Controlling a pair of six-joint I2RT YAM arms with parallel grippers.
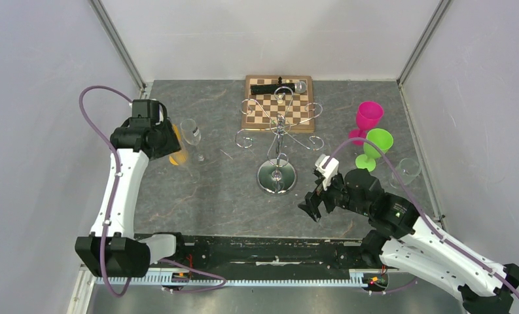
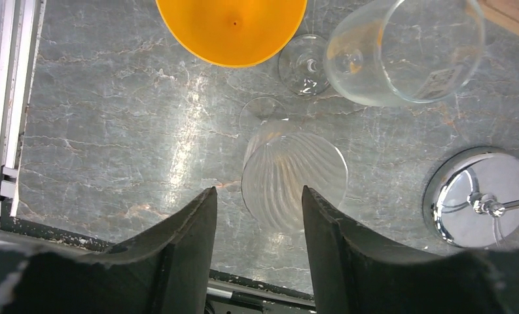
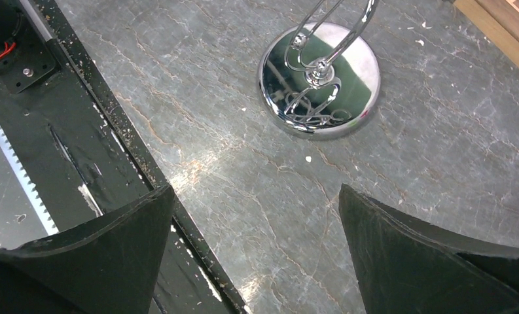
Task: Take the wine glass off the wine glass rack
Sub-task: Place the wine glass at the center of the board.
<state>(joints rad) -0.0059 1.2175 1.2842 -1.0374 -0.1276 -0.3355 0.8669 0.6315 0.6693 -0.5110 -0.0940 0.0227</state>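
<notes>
Currently, left gripper [image 2: 256, 196] hangs parted over ribbed wine glass [image 2: 294, 171]. Near wine glass rack [image 3: 356, 82], right gripper [image 3: 256, 191] gapes wide.

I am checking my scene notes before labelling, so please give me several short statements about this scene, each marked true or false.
1. The right gripper is open over bare table. True.
2. The pink glass hangs on the wine glass rack. False: it stands on the table, right of the rack.
3. The rack stands on the chessboard. False: its base rests on the table, nearer the arms.
4. An orange glass stands near the left gripper. True.
</notes>
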